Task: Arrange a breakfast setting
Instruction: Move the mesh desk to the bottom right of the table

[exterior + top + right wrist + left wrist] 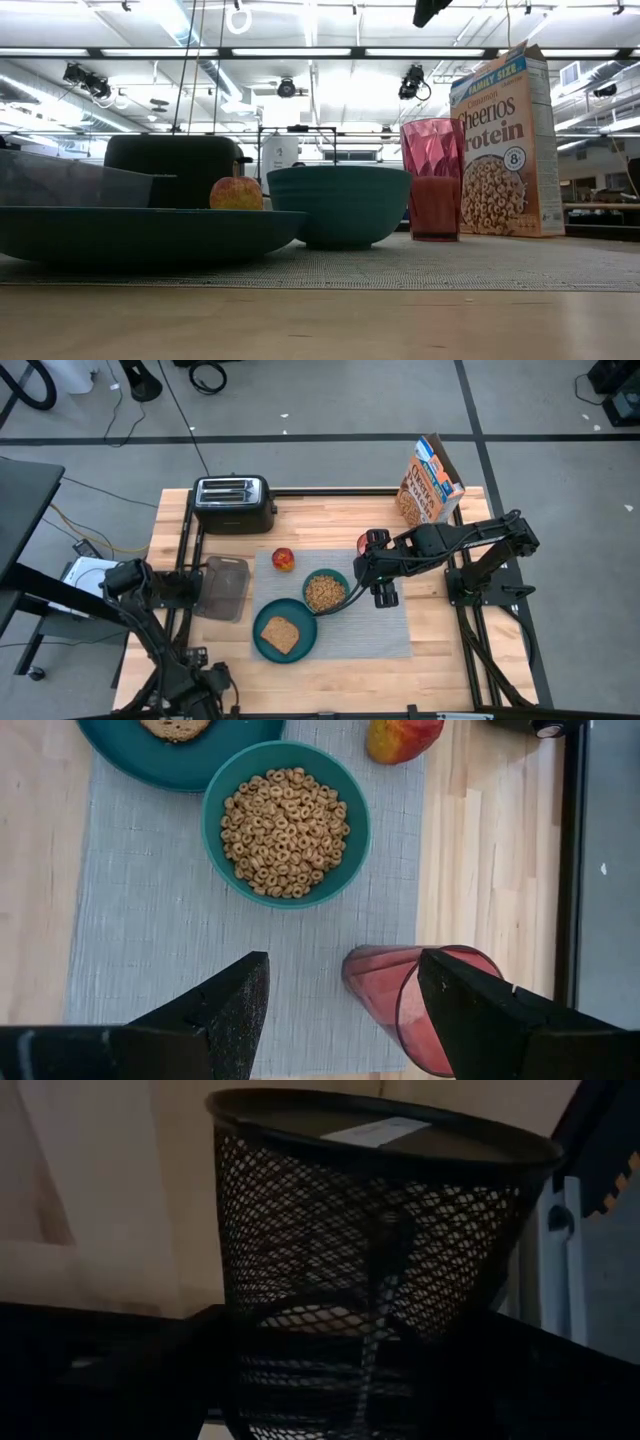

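Note:
A grey ribbed placemat [370, 620] lies mid-table. On it rest a teal plate [262, 645] with a brown toast slice [281, 633], a teal bowl [285, 820] full of cereal rings, a red-orange fruit [284, 559] and an upright pink cup [400, 995]. My right gripper [345, 965] hangs open high above the mat beside the cup. My left gripper [200, 680] is low at the table's near left corner, with a black mesh holder [380, 1230] between its open fingers. A slim upright shape shows through the mesh; whether it is the spoon I cannot tell.
A black toaster [235, 503] stands at the far left and a cereal box [430, 482] at the far right. A clear tub [225, 588] sits left of the mat. Bare wood lies near the front edge [320, 320].

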Controlling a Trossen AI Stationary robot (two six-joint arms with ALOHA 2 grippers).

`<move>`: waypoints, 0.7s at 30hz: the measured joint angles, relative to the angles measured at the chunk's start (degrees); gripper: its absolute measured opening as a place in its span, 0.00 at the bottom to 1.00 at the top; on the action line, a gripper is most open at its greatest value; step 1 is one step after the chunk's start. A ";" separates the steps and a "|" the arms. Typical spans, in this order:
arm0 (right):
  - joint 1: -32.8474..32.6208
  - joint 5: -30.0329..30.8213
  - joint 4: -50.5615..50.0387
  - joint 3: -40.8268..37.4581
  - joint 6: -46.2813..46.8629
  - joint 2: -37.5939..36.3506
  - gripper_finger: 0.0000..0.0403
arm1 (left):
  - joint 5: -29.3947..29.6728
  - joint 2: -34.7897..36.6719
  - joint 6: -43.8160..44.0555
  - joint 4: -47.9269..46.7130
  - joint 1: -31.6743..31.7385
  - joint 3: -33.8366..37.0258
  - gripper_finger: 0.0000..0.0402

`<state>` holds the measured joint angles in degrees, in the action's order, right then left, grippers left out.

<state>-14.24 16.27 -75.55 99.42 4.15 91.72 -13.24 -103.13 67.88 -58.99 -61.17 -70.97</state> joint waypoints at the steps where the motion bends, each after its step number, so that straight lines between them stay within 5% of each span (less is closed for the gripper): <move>1: 0.00 -0.34 0.00 0.00 0.19 0.00 0.65 | 0.09 0.06 -0.01 0.18 0.46 0.60 0.98; 14: 0.00 -1.43 0.02 0.00 0.36 0.00 0.65 | 6.03 1.63 -5.56 -3.26 10.59 2.07 0.98; 21: 0.00 -2.45 0.02 0.00 0.63 0.00 0.65 | 6.10 8.54 -3.30 -5.08 15.14 2.17 0.98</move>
<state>-14.24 13.82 -75.53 99.42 4.78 91.72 -7.14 -94.59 64.58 -64.07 -46.03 -68.79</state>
